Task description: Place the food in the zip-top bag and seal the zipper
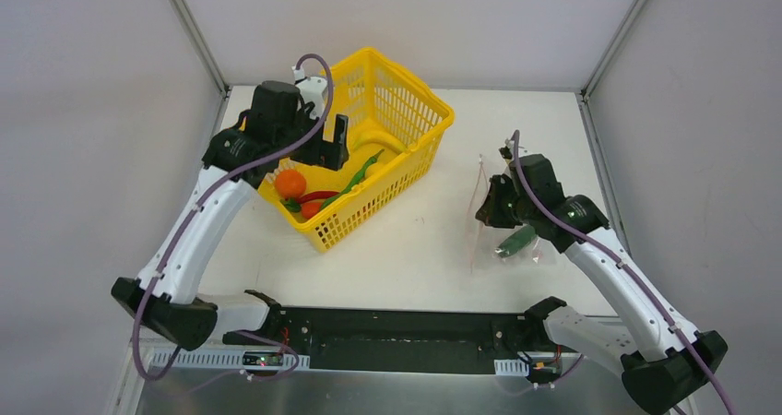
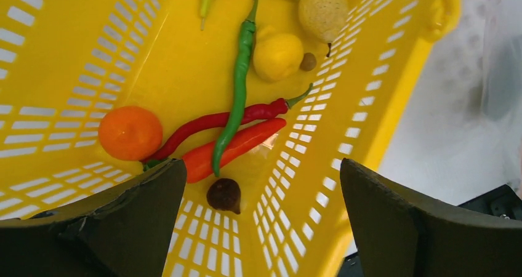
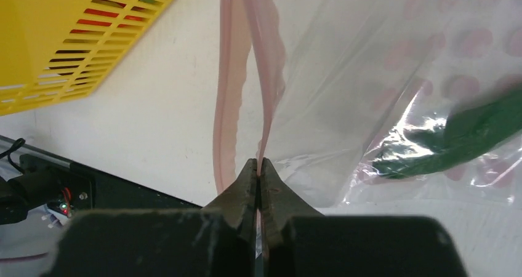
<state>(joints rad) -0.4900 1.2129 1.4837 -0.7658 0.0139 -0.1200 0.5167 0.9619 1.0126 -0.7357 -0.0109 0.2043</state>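
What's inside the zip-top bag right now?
One cucumber, seen through the clear zip-top bag. Part of the bag is covered by the right claw; nothing else shows.

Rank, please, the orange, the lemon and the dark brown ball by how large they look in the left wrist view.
1. Orange
2. Lemon: slightly smaller, but farther away, so unsure
3. Dark brown ball: clearly smallest

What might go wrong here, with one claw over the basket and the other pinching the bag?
The right gripper pinches only a thin bit of the zipper, so the bag may slip free. In the basket, the green pepper lies across the red chilies; the open left gripper might drag several out together.
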